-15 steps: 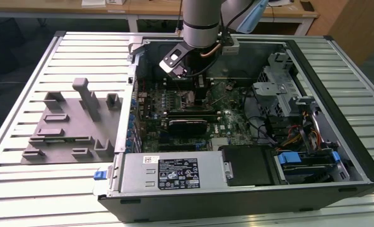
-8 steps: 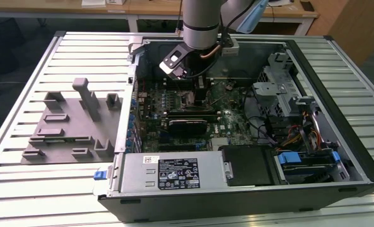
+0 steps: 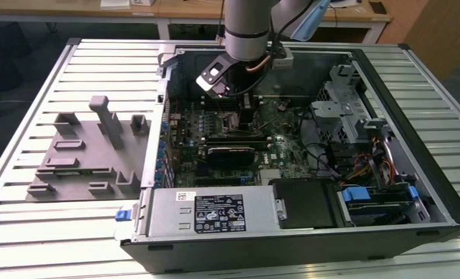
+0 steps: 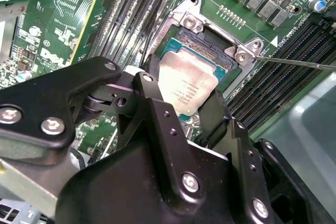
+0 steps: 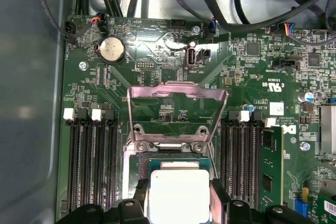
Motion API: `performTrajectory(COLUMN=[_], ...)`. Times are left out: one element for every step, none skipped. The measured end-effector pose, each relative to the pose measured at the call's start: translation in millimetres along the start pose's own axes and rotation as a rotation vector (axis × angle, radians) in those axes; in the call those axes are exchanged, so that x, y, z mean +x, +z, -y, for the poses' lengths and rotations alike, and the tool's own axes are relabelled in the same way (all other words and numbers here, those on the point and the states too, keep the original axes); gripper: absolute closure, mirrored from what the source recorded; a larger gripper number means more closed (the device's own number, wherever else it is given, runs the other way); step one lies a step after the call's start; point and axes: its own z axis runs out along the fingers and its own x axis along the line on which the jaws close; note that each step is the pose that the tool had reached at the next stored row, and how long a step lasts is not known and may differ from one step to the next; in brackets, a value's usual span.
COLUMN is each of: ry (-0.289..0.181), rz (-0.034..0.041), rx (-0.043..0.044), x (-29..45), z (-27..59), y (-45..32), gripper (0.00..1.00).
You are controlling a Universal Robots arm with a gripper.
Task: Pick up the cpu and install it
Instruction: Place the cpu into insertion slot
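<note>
The cpu [image 4: 186, 87], a flat square chip with a silvery top plate, sits between my gripper's [image 4: 184, 98] black fingers [image 4: 152, 90], which are shut on its two opposite edges. In the first wrist view the cpu [image 5: 178, 195] is directly over the open socket [image 5: 173, 153], whose metal load plate [image 5: 178, 93] is flipped up behind it. I cannot tell whether the chip touches the socket bed. In the exterior view my gripper [image 3: 245, 116] reaches down into the open computer case onto the green motherboard [image 3: 280, 154].
Memory slots [image 5: 94, 166] flank the socket on both sides. A coin battery [image 5: 111, 49] and black cables [image 5: 236, 3] lie beyond it. In the case are a power supply [image 3: 206, 212] and a drive cage [image 3: 346, 110]. A grey block fixture [image 3: 90, 151] stands at the exterior view's left.
</note>
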Motion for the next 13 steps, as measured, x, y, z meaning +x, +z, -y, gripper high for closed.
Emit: performTrajectory(ry=[0.0,0.0,0.0,0.0,0.0,0.0,0.0,0.0,0.0,0.0,0.0,0.0,0.0], rz=[0.0001,0.0,0.0001,0.0,0.0001,0.0002,0.0001,0.0001,0.0001,0.0002,0.0003,0.0003,0.0002], rx=[0.0,0.0,0.0001,0.0,0.0001,0.0001,0.0,0.0001,0.0001,0.0001,0.0002,0.0002,0.0001], x=[0.2,0.3,0.4,0.5,0.5,0.6,0.7,0.7,0.7,0.7,0.7,0.7,0.8], z=[0.0,0.1,0.1,0.1,0.2,0.2,0.2,0.2,0.3,0.3,0.3,0.3,0.3], y=[0.7,1.3,1.9,2.5,3.0,3.6,4.2,4.7,5.1,5.4,5.6,5.8,6.1], gripper=[0.46,0.46,0.46,0.46,0.46,0.46,0.46,0.46,0.46,0.46,0.46,0.46,0.46])
